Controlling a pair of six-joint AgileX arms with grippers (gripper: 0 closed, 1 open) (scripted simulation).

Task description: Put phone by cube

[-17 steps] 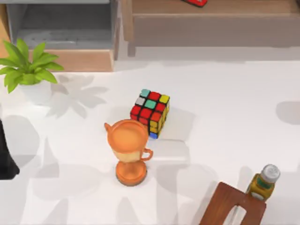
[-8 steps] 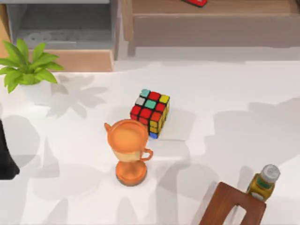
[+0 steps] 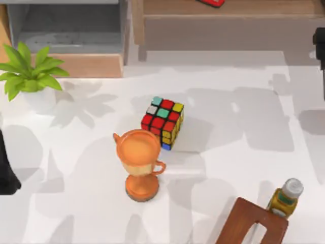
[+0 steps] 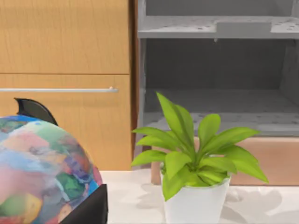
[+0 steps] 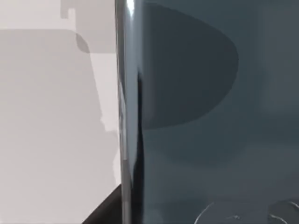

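Two arms were at the table. Closest to my right wrist camera was the phone [image 5: 210,116], its dark glossy face bounded by a silvery rim, with the white table [image 5: 51,116] behind it. Whether my right gripper was clenched on the phone or released could not be told, nor could the phone's position relative to the cube. My right arm [image 3: 320,46] was at the right edge of the table, toward the back.

On the top view's near edge, at the right, lay a brown wooden board [image 3: 249,221], with a small bottle [image 3: 285,197] just beside it. My left arm [image 3: 6,173] was parked at the left edge; whether my left gripper was released or clenched could not be told. A multicoloured globe [image 4: 42,172] was close to my left wrist camera.

Near the middle of the table stood an orange trophy cup [image 3: 139,162]. The cube [image 3: 162,122] sat just behind it, on the cup's right, red face up.

Farther back at the left stood a green plant [image 3: 28,76] in a white pot. Behind it was a grey shelf unit [image 3: 66,30], and at the back right a wooden cabinet [image 3: 228,30] with a red object [image 3: 210,2] on top.
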